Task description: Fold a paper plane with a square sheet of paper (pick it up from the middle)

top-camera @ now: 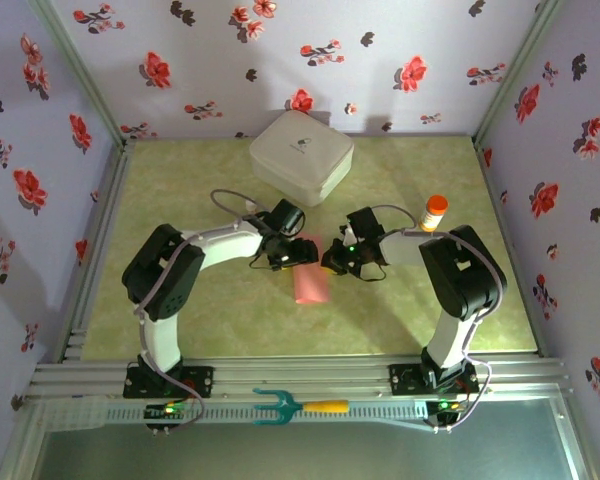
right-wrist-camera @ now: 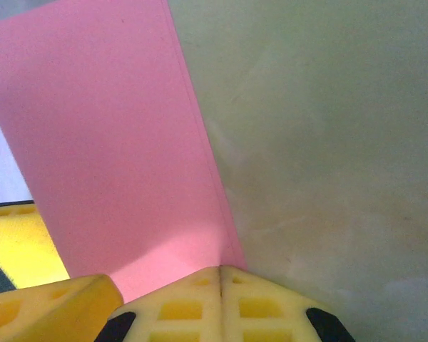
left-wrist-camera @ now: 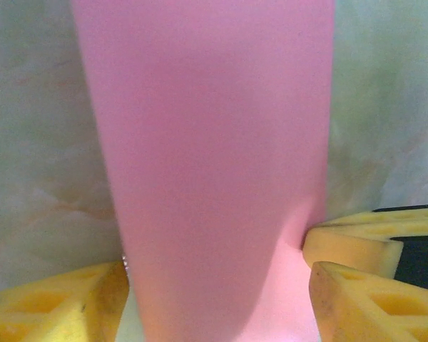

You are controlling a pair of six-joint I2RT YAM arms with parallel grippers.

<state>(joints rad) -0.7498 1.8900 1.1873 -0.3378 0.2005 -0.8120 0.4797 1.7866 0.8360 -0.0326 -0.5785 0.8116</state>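
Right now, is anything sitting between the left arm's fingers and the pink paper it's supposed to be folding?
Nothing visible does. The pink paper runs up between the left fingers, which stand open on either side of it. The right fingers are closed right at its edge.

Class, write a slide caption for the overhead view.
Left gripper and right gripper meet at pink paper; white box, orange-capped bottle behind.
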